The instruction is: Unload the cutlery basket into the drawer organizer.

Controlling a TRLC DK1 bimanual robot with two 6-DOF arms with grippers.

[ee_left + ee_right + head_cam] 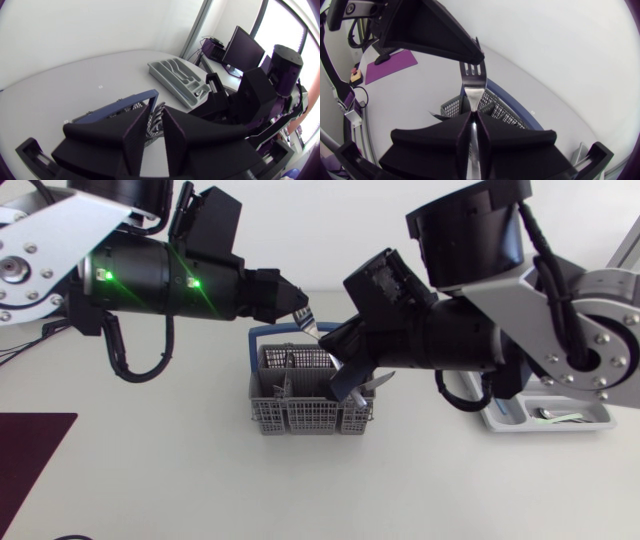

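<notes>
Mat (30,445), purple, is seen at the left edge of the desk (180,480). The left tool (297,302) is held above the basket's far side, fingers (137,137) set narrow with a slim gap and nothing clearly gripped. Its tip sits right at the fork's tines; contact cannot be told.

The cutlery basket (300,418), grey with a blue handle, stands mid-desk, upright. Several pieces are seen sticking out of its compartments, so it is not emptied yet.

The fork (308,320) is held in the air above the basket, tines up toward the left tool, handle clamped between the fingers of the right tool (330,338). In the right wrist view the right tool is closed tight on the handle, with the basket directly below.

The drawer organizer (520,423) lies near the right edge of the desk, well apart from the basket and partly hidden under the right arm. Something silvery seems to lie in one compartment; too small to be sure.

Progress is judged as early to middle: one fork lifted out but not yet placed, more cutlery left in the basket. The fork has yet to be carried to the organizer and laid in a slot.
</notes>
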